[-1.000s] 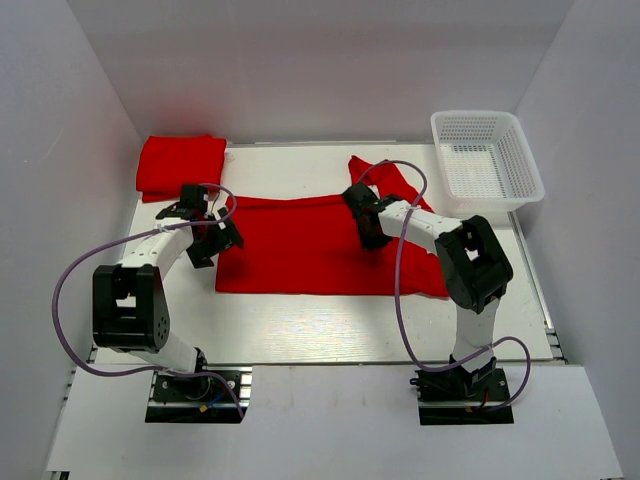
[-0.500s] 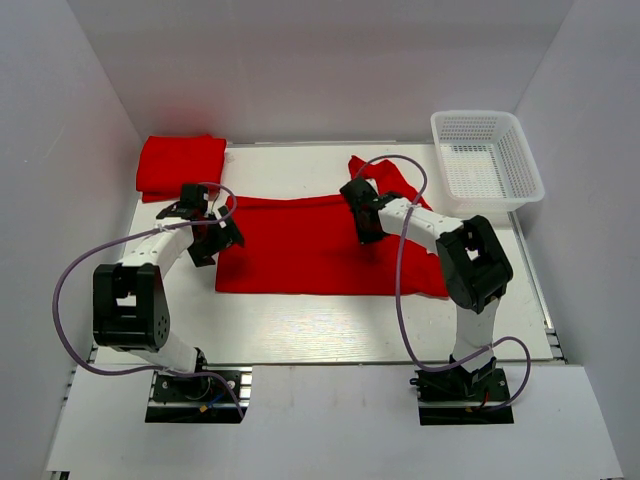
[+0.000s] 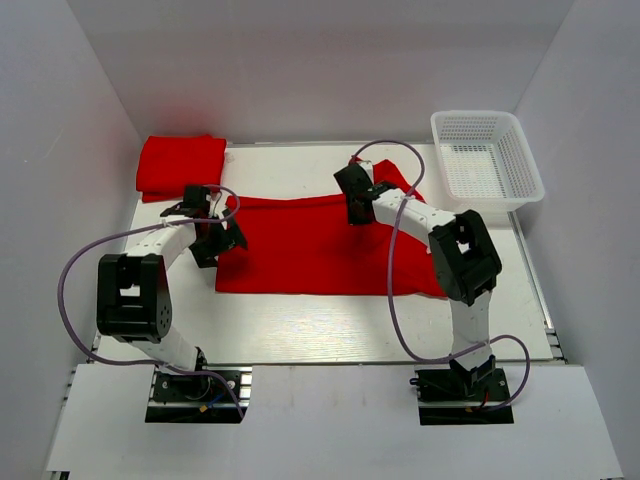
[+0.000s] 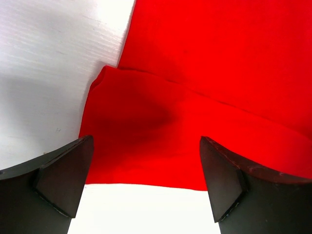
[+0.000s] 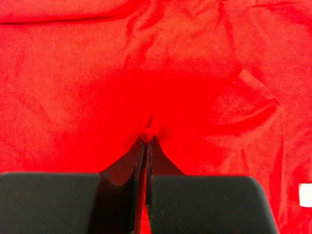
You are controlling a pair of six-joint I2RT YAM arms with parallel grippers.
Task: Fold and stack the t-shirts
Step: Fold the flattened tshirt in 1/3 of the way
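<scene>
Farther back now, right tool tight on spread t-shirt.

We see a white plastic mesh basket standing upright at the far right corner of the pale surface. Plain white walls close in the surface at the back and on both sides.

High above the near edge, facing down over the white bench; wrist views close above the same bright red cloth t-shirt.
</scene>
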